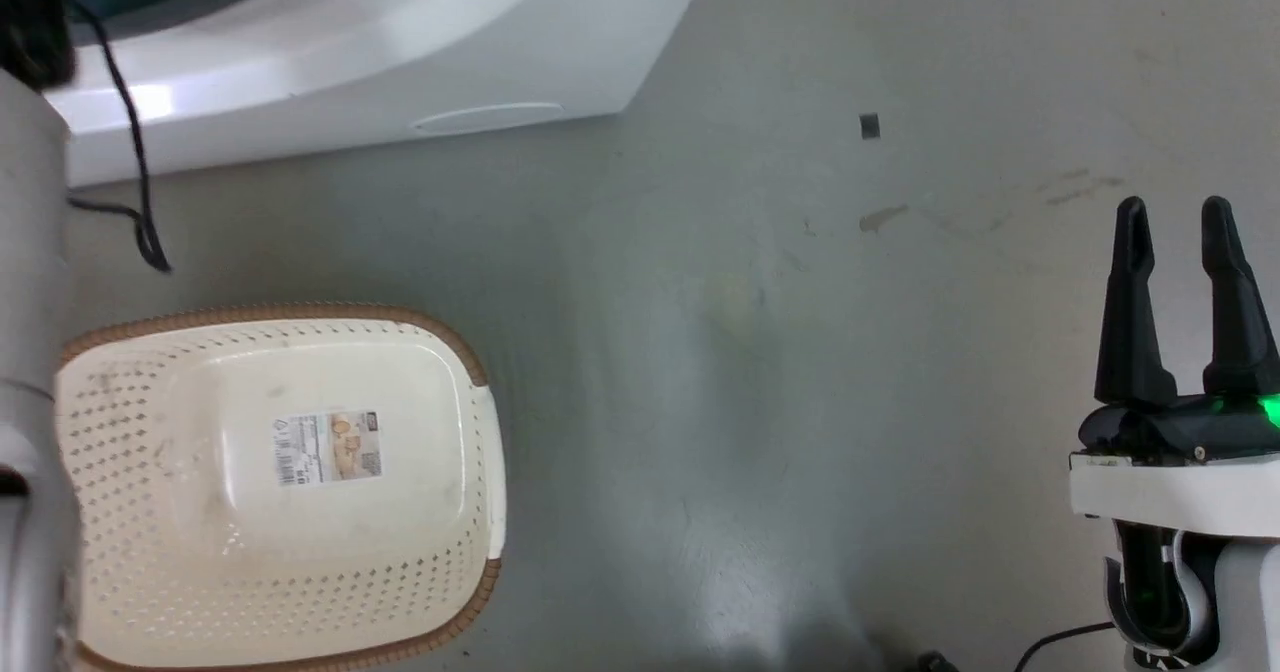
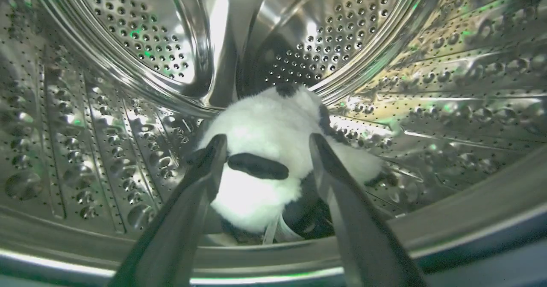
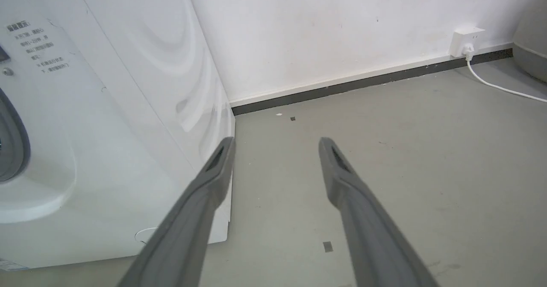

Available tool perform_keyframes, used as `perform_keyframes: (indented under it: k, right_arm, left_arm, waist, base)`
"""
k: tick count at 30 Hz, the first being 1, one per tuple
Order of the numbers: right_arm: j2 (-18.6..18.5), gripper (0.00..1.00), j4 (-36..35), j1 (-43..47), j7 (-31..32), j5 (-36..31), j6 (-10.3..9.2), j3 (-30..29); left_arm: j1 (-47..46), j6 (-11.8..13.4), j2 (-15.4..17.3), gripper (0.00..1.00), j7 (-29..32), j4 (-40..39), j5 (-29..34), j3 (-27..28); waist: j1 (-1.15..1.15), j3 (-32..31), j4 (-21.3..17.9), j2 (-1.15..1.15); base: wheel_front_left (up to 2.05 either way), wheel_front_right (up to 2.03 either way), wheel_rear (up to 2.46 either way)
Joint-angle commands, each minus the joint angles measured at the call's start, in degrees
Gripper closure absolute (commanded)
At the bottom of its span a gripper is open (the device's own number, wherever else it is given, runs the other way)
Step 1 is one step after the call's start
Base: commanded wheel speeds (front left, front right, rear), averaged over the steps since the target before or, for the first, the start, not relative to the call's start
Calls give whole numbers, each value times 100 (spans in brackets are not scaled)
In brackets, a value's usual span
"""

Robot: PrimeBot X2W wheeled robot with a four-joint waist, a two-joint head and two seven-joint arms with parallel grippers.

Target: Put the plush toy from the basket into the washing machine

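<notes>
- Left gripper (image 2: 267, 146) is sitting closest to us in the left wrist view. Its two fingers (image 2: 183, 218) are spread wide, so we're calling it open.
- The fingers are reaching over the door rim (image 2: 470, 218) into the drum (image 2: 448, 86).
- The toy (image 2: 265, 129) is lying low in the drum just past the fingertips, with white fur facing us and black patches showing.
- The tips are overlapping the toy's two sides in that view. We're not able to tell whether they're touching the fur.
- So the toy is sitting inside the washer (image 1: 350, 72), well apart from the basket (image 1: 150, 552).
- In the head view the basket is sitting on the floor (image 1: 750, 352) at lower left, in front of the washer. It's showing us the label (image 1: 328, 447) on its bottom.
- A black cable (image 1: 135, 152) is hanging across the washer's front at upper left.
- Right gripper (image 1: 1172, 210) is hovering at lower right, open and holding nothing. Its fingers are pointing up the view and a green light (image 1: 1270, 410) is glowing at its base.
- In the right wrist view that gripper is pointing at the floor beside the washer's side panel. Beyond it we're seeing a wall (image 3: 320, 30) with a socket (image 3: 468, 37) and a white cord (image 3: 500, 86).
</notes>
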Motion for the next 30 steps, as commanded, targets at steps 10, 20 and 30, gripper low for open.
perform_keyframes:
  k: [10, 20, 30]
  right_arm:
    - [-3, 0, 90, 308, -24, -293, 3, 42]
    - [-3, 0, 199, 766, -24, -536, 3, 91]
    - [-3, 0, 320, 1279, -24, -690, 3, 188]
  left_arm:
    - [1834, -11, -347, 0, -31, -838, 236, 157]
    - [3779, 120, -827, 0, -31, -2246, 497, 532]
    - [5801, 12, -1261, 0, -31, -3862, 1015, 910]
  waist:
    - [0, -1089, 532, 0]
    - [0, -2122, 969, 0]
    - [0, -3151, 1294, 0]
  base:
    - [0, 0, 0]
    - [0, 0, 0]
    - [0, 0, 0]
